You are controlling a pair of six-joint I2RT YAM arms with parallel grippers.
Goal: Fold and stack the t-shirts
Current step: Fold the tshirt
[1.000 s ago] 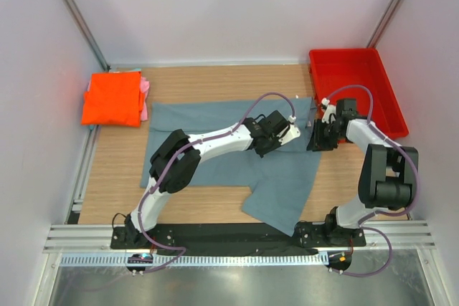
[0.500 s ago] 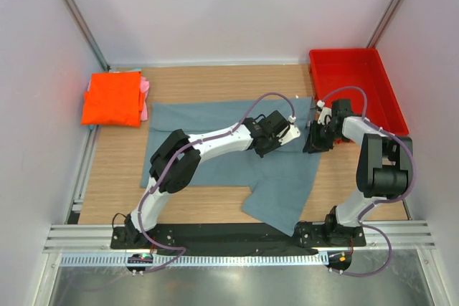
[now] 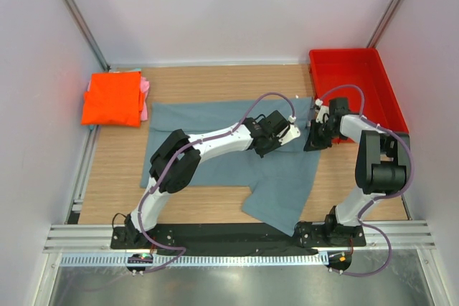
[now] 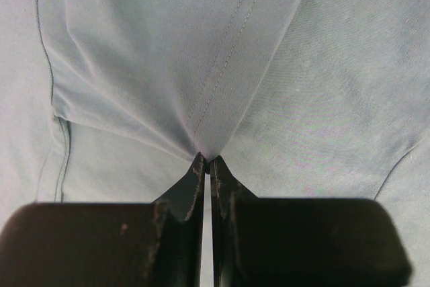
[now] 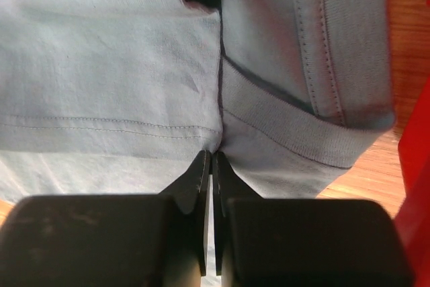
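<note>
A large grey-blue t-shirt (image 3: 215,166) lies spread across the middle of the wooden table. My left gripper (image 3: 267,141) is shut on a pinch of its cloth (image 4: 205,146) near a stitched seam, right of centre. My right gripper (image 3: 313,140) is shut on the shirt's right edge beside the ribbed collar band (image 5: 289,122). At the far left an orange t-shirt (image 3: 112,98) lies folded on top of a pink t-shirt (image 3: 144,98), of which only an edge shows.
A red plastic bin (image 3: 355,91) stands at the back right, close to my right gripper. Bare wooden table (image 3: 215,80) lies behind the grey-blue shirt. White walls and a metal rail (image 3: 237,238) bound the table.
My right gripper has moved slightly left onto the shirt's edge and closed on it. The left arm has not moved.
</note>
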